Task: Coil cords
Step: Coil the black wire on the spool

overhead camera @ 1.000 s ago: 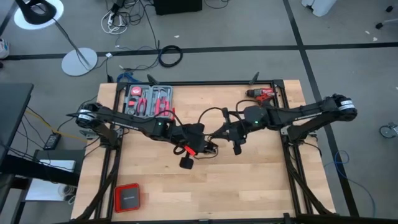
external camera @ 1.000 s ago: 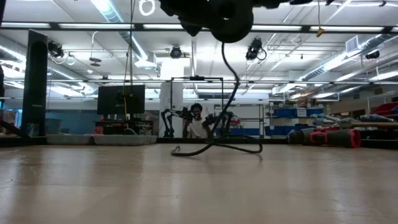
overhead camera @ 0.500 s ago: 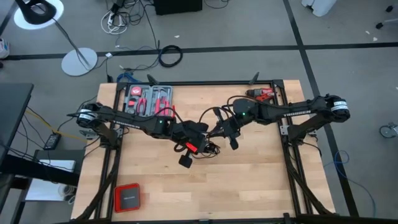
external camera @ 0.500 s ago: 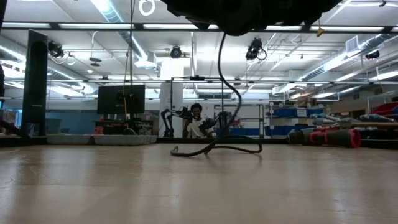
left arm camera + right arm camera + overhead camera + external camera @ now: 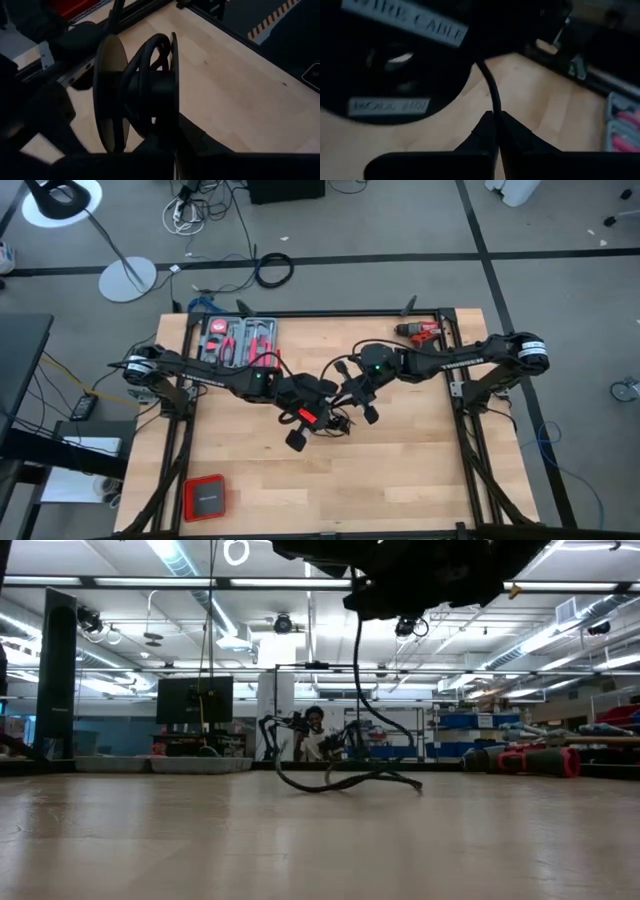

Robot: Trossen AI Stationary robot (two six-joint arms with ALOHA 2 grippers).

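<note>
A thin black cord (image 5: pixel 345 778) is partly wound on a black spool (image 5: pixel 142 87) with two round flanges. The spool is at mid-table in the high view (image 5: pixel 330 421) and bears a "WIRE CABLE" label in the right wrist view (image 5: pixel 395 55). My left gripper (image 5: pixel 316 418) is shut on the spool, above the table. My right gripper (image 5: pixel 352 394) is shut on the cord (image 5: pixel 492 95) just right of the spool. From the grippers the cord hangs down (image 5: pixel 358 660), and its loose end lies in loops on the table. My left gripper holds the spool lifted clear of the table, its axle about level and its flanges (image 5: pixel 111 90) upright. The dark fingers under the spool hide the place of contact. My right gripper pinches a single strand of the cord (image 5: pixel 493 111) between its two fingertips (image 5: pixel 485 131), close to the spool. The fingers come from the table's right, slanting down. The strand runs from the fingers up to the spool.
A tray of red-handled tools (image 5: pixel 238 340) stands at the far left. A red drill (image 5: pixel 420 331) lies at the far right. A red and black box (image 5: pixel 205 497) sits at the near left corner. A person shows beyond the table (image 5: pixel 316 735).
My right gripper has gone down toward the table, still shut on the cord. The hanging cord has swung, and its loops on the table have shifted and bunched a little. My left gripper has kept the spool nearly in place.
</note>
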